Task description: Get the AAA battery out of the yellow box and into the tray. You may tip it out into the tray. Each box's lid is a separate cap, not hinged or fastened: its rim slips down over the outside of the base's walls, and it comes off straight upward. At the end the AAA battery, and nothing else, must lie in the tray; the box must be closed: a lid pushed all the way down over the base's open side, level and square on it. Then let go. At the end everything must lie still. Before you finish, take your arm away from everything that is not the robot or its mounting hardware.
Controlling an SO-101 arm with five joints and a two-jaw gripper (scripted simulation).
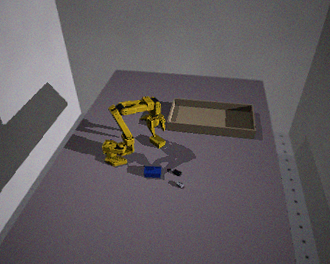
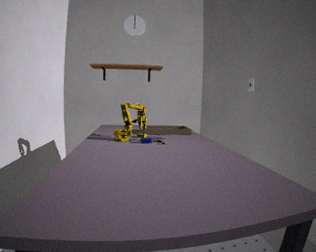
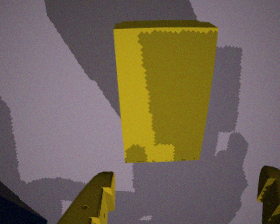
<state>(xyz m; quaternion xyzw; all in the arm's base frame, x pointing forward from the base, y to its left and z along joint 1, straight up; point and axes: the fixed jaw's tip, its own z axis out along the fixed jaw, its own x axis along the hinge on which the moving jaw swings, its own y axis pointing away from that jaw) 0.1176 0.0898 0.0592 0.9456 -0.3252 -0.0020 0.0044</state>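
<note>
Mauve tabletop (image 1: 141, 228) (image 2: 159, 184) (image 3: 50, 125) is seen first; beyond its front edge, a blue object (image 1: 152, 172) (image 2: 147, 140) (image 3: 15, 212) is placed. Farther, the yellow box (image 1: 158, 143) (image 2: 142, 135) (image 3: 175, 90) is seen below the gripper (image 1: 157, 132) (image 2: 142, 128) (image 3: 187, 172), its fingers held apart; toward the far right corner, the tray (image 1: 210, 130) (image 2: 167, 130) is set.

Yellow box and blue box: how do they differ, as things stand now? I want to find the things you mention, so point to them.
The yellow box (image 1: 158, 142) (image 2: 142, 135) (image 3: 167, 90) is beneath the open gripper (image 1: 155, 124) (image 3: 187, 192); the blue box (image 1: 152, 172) (image 2: 147, 140) is off to one side. The yellow box lies nearer the tray (image 1: 208, 131) (image 2: 167, 131) than the blue box. Both sit outside the tray.
</note>
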